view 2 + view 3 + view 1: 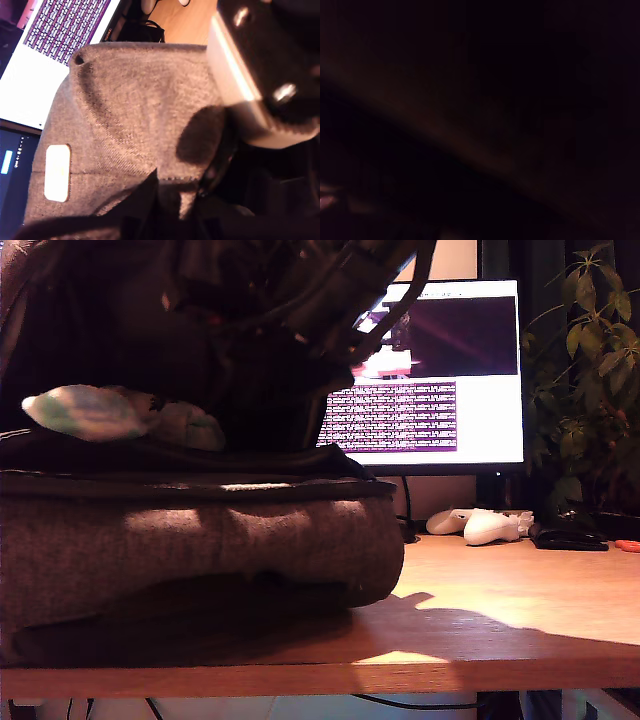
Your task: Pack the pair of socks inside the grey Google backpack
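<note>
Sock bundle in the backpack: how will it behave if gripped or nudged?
The pair of socks looks like soft knit, so it probably squashes when gripped. It lies slumped in the grey backpack, so it likely drags or flops rather than rolls. Probably light; pinching one end may lift only part.

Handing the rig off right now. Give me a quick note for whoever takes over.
My first end effector: close to the large grey woven-fabric backpack, open or shut unclear.
My second end effector: its wrist view is almost black, so it is not visible.
The bundled white knitted socks rest inside the open backpack, at the exterior view's left. The backpack lies on the wooden table.
Done: socks in the bag.
Left: check that they stay inside and push them in if not.
</note>
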### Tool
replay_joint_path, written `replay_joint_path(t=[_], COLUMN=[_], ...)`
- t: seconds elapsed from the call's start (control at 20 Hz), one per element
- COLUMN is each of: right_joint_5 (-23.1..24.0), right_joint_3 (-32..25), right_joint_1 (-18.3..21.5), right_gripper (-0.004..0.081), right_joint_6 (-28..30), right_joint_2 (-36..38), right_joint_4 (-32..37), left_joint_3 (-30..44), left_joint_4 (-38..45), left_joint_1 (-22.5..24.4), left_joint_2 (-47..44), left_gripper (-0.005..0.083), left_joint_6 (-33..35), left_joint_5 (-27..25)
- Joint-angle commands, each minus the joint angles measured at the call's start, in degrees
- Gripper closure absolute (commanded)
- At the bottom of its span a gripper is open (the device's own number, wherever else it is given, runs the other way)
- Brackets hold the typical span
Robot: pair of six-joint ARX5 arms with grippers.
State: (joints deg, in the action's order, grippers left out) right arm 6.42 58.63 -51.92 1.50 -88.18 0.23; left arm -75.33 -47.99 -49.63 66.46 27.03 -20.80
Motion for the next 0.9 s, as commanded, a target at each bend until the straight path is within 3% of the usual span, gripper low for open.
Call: replay_joint_path(t=[0.0,0.5,0.85], right_joint_5=[0.2,0.7,4.7], right_joint_3=[0.1,-0.5,-8.2], right_joint_1=[-0.6,-2.1,-4.6], right_gripper=[0.0376,0.0376,0.0377], right_joint_6=[-0.2,-1.6,-1.9], right_joint_2=[2.1,7.5,15.4], right_joint_4=[-1.0,-7.2,-6.9], left_joint_3=[-1.9,-1.9,-1.9], left_joint_4=[1.3,1.3,1.4], left_joint_1=[0.5,1.0,1.5], left_joint_2=[-1.2,-1.2,-1.2], left_gripper=[0.0797,0.0797,0.0797], left_joint_6=[0.0,0.0,-0.1], left_joint_5=[0.8,0.9,0.9])
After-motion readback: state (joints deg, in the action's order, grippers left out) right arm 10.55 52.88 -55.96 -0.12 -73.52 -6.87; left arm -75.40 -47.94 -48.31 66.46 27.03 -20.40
